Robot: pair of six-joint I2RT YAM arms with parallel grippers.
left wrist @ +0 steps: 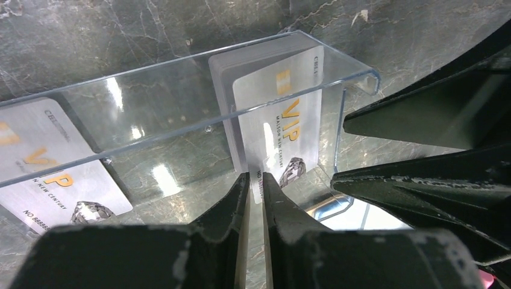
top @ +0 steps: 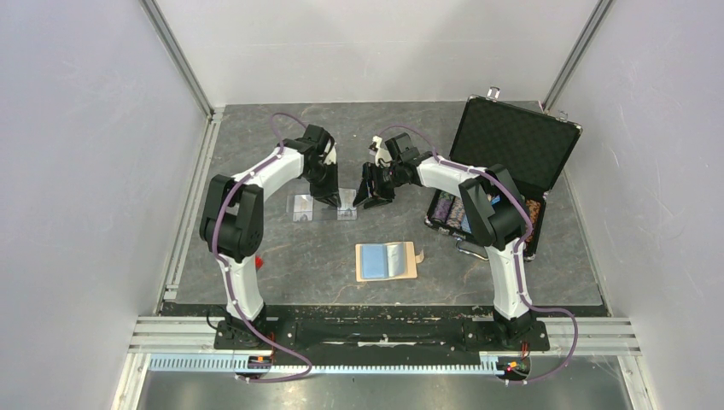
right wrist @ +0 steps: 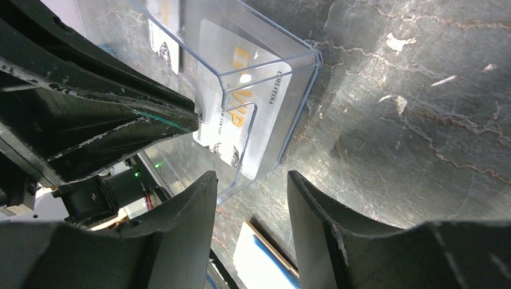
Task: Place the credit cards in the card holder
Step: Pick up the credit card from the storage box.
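Several silvery VIP credit cards stand in a clear acrylic stand (top: 324,207). My left gripper (left wrist: 256,179) is shut on the bottom edge of a right-hand credit card (left wrist: 280,117), and another credit card (left wrist: 51,159) leans at the stand's left end. My right gripper (right wrist: 250,183) stands open just off the stand's right corner (right wrist: 274,90), with nothing between its fingers. The card holder (top: 386,261), tan with light blue pockets, lies open flat nearer the arm bases, apart from both grippers.
An open black case (top: 512,145) with poker chips (top: 448,213) stands at the right, close behind my right arm. A small red object (top: 259,260) lies by the left arm. The two grippers (top: 329,198) (top: 374,198) sit close together over the stand.
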